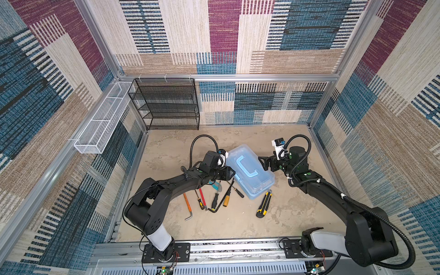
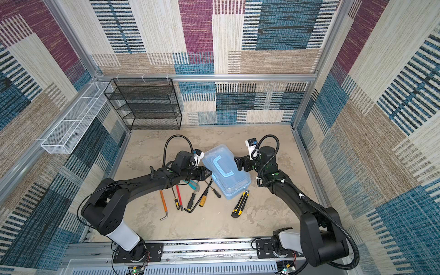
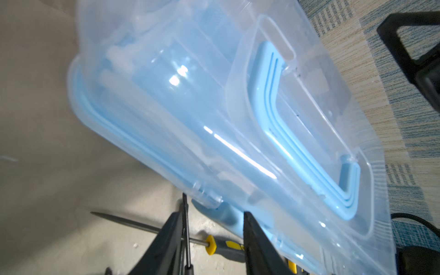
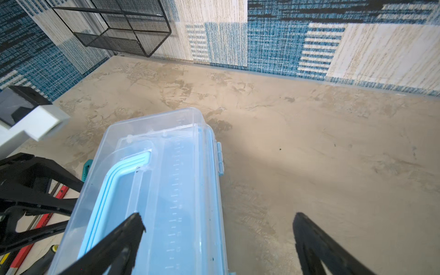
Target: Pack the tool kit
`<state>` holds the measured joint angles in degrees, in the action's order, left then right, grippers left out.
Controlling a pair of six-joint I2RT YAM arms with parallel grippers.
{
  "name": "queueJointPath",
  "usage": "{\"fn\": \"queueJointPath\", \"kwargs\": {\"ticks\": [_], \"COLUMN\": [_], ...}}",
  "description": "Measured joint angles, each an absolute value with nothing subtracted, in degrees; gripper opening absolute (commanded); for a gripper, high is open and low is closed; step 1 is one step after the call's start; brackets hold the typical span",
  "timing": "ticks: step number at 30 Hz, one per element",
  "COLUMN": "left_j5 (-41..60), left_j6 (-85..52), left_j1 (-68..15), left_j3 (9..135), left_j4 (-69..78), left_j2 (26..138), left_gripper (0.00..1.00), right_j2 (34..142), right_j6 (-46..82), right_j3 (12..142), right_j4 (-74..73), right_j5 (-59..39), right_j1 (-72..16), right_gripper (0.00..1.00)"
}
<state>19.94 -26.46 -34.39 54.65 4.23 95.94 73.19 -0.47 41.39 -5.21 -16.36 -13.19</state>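
The tool kit [image 1: 250, 172] [image 2: 226, 175], a light blue box with a clear lid lying down on it and a blue handle [image 3: 266, 95], stands mid-floor. My left gripper [image 1: 230, 173] [image 3: 212, 214] is at its left long side, jaws part-way apart, with a blue latch [image 3: 222, 213] just ahead of the tips and nothing clamped. My right gripper [image 1: 263, 164] [image 4: 217, 215] stands wide open at the opposite side, one finger over the lid and one over bare floor. Screwdrivers [image 1: 215, 200], hex keys [image 1: 187, 206] and a yellow-black utility knife [image 1: 264, 203] lie loose in front of the box.
A black mesh shelf rack [image 1: 166, 104] [image 4: 119, 28] stands against the back wall at the left. A white wire basket [image 1: 102, 123] hangs on the left wall. Carpet-patterned walls enclose the beige floor [image 1: 238, 226] on three sides.
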Motion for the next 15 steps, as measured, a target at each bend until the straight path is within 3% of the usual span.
{"fn": "queueJointPath", "kwargs": {"ticks": [9,15], "left_j5": [22.7,24.2], "left_j6": [-29.1,-30.0], "left_j1": [-35.4,-35.5], "left_j3": [60.7,72.2], "left_j4": [5.2,5.3], "left_j2": [102.6,111.4], "left_gripper": [0.48,0.51], "right_j2": [77.0,80.0], "right_j6": [-0.7,-0.7], "right_j3": [41.9,44.6], "right_j4": [-4.8,-3.9], "right_j5": [-16.0,-13.7], "right_j1": [-13.5,-13.5], "right_gripper": [1.0,1.0]}}
